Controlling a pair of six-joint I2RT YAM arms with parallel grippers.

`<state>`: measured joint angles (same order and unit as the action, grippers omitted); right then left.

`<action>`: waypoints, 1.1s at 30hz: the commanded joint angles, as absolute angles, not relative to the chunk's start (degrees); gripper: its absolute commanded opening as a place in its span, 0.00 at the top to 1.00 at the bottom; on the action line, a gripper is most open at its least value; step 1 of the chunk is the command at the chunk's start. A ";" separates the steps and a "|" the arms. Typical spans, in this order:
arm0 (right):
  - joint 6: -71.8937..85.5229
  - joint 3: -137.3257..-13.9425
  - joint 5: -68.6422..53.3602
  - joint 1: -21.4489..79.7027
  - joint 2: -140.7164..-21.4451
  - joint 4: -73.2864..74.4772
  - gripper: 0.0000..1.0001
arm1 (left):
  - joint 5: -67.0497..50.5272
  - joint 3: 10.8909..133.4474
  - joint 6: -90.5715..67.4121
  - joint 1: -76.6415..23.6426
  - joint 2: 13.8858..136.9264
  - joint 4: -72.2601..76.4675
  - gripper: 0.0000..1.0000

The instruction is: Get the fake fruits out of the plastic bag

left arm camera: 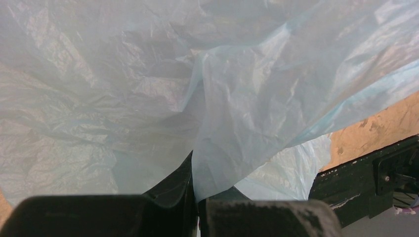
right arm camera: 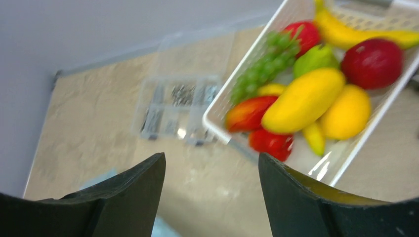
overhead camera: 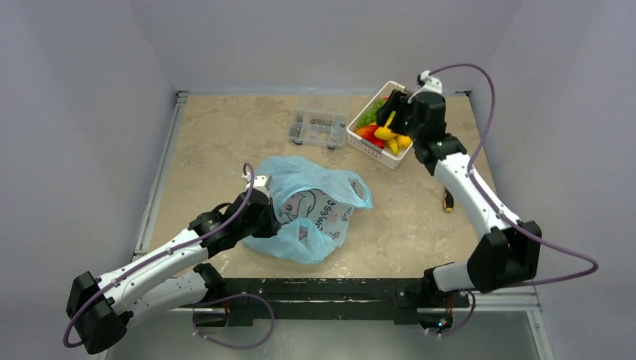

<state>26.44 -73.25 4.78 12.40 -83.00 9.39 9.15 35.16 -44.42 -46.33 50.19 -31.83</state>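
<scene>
The light blue plastic bag (overhead camera: pixel 311 214) lies crumpled in the middle of the table. My left gripper (overhead camera: pixel 262 201) is shut on a fold of the bag's edge, and the plastic bag (left arm camera: pixel 247 98) fills the left wrist view, pinched between the closed fingers (left arm camera: pixel 168 197). My right gripper (overhead camera: pixel 391 118) hovers open and empty over the white basket (overhead camera: pixel 375 154). In the right wrist view the gripper (right arm camera: pixel 211 165) is open, and the basket (right arm camera: pixel 217 118) holds the dark red round fruit (right arm camera: pixel 371 62) and the green grapes (right arm camera: pixel 264 69). What is inside the bag is hidden.
The basket also holds a yellow banana (right arm camera: pixel 356 32), yellow-orange mangoes (right arm camera: pixel 302 101) and red fruits (right arm camera: pixel 269 141). A clear compartment box (overhead camera: pixel 319 128) stands left of the basket. A small black-and-yellow object (overhead camera: pixel 448 201) lies at the right. A black rail (overhead camera: pixel 315 289) runs along the near edge.
</scene>
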 commanded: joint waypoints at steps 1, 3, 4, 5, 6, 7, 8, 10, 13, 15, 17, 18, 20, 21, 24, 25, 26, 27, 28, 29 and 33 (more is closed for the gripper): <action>27.22 -61.55 0.87 20.67 -73.47 6.85 0.31 | 9.19 35.92 -45.48 -46.65 49.45 -30.58 1.00; 27.64 -56.04 0.40 24.61 -69.44 6.77 0.31 | 9.38 35.61 -45.38 -46.60 48.80 -30.61 1.00; 27.87 -53.40 0.36 26.44 -67.30 6.95 0.31 | 9.59 35.60 -45.31 -46.63 48.66 -30.69 1.00; 28.06 -50.76 0.20 28.27 -65.30 6.87 0.31 | 9.70 35.60 -45.27 -46.65 48.53 -30.77 1.00; 28.16 -48.15 0.13 29.86 -63.30 7.12 0.30 | 9.75 35.60 -45.17 -46.63 48.58 -30.83 1.00; 28.03 -46.04 0.81 31.12 -61.06 7.86 0.30 | 9.76 35.60 -45.14 -46.62 48.54 -30.91 1.00; 27.66 -44.35 2.52 32.26 -58.90 9.16 0.30 | 9.76 35.67 -45.28 -46.63 48.59 -31.06 1.00; 26.28 -42.72 7.89 34.01 -54.23 13.03 0.26 | 9.71 35.77 -45.70 -46.67 48.42 -31.44 1.00; 25.75 -43.21 7.78 34.90 -50.01 17.44 0.25 | 9.35 35.07 -46.40 -46.62 47.68 -30.94 1.00; 26.49 -43.01 4.33 37.28 -48.47 17.49 0.26 | 9.15 34.82 -46.58 -46.65 47.42 -30.77 1.00; 27.43 -42.60 3.25 41.58 -47.50 16.76 0.26 | 8.91 35.12 -46.58 -46.61 47.29 -30.74 1.00; 27.99 -42.43 3.81 44.46 -47.19 15.97 0.27 | 8.62 35.28 -46.58 -46.64 47.24 -30.75 1.00; 29.32 -41.93 5.47 49.99 -47.00 13.86 0.28 | 7.80 35.65 -46.83 -46.64 47.21 -30.60 1.00; 30.10 -41.40 6.29 52.79 -47.12 11.97 0.29 | 7.15 35.88 -46.91 -46.67 47.20 -30.52 1.00; 31.91 -38.92 8.02 59.98 -49.94 3.76 0.31 | 5.23 36.58 -47.31 -46.66 46.99 -30.67 1.00; 32.81 -38.41 8.32 61.35 -52.00 -0.39 0.34 | 4.66 36.85 -47.44 -46.59 46.75 -30.72 1.00; 33.43 -38.11 8.65 62.46 -54.38 -3.87 0.36 | 4.14 37.09 -47.58 -46.65 46.53 -30.81 1.00; 34.19 -37.76 9.11 63.09 -56.85 -7.34 0.40 | 3.60 37.29 -47.67 -46.62 46.09 -30.82 1.00; 34.97 -37.60 9.65 63.40 -59.49 -10.82 0.43 | 3.00 37.53 -47.90 -46.72 45.53 -30.77 1.00; 36.18 -37.24 10.18 63.45 -61.79 -14.05 0.45 | 2.47 37.72 -48.46 -46.73 45.00 -30.69 1.00; 41.73 -36.85 13.25 63.30 -69.93 -24.46 0.52 | -2.67 37.45 -50.52 -46.67 41.97 -27.22 1.00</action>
<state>35.22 -37.56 8.64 63.37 -64.86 -8.16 3.25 35.14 -47.90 -46.33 44.84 -31.92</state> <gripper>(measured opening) 0.493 0.006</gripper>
